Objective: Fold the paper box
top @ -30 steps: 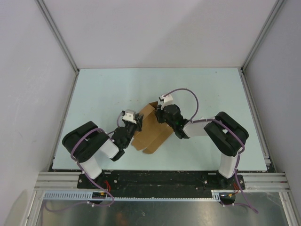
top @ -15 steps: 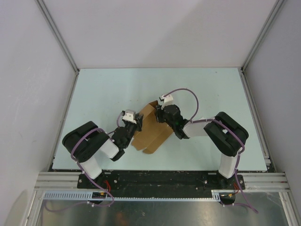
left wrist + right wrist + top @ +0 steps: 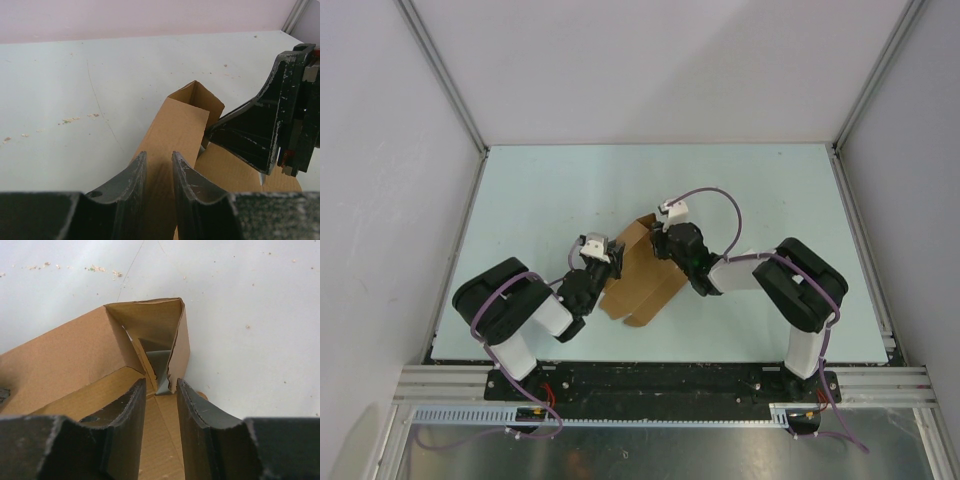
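The paper box (image 3: 642, 280) is tan cardboard, partly folded, lying on the pale table between my arms. My left gripper (image 3: 609, 266) is at its left edge. In the left wrist view the left gripper (image 3: 158, 159) has its narrow jaws on either side of a raised hollow side wall of the paper box (image 3: 182, 122). My right gripper (image 3: 661, 243) is at the box's far end. In the right wrist view the right gripper (image 3: 160, 386) is slightly open over the box's floor (image 3: 165, 440), its tips at the lower edge of an upright corner flap (image 3: 179, 347).
The pale table (image 3: 540, 200) has metal frame rails (image 3: 440, 80) at its left and right sides. The right gripper's black body (image 3: 270, 125) shows close on the right in the left wrist view. Small crumbs (image 3: 102, 270) dot the table.
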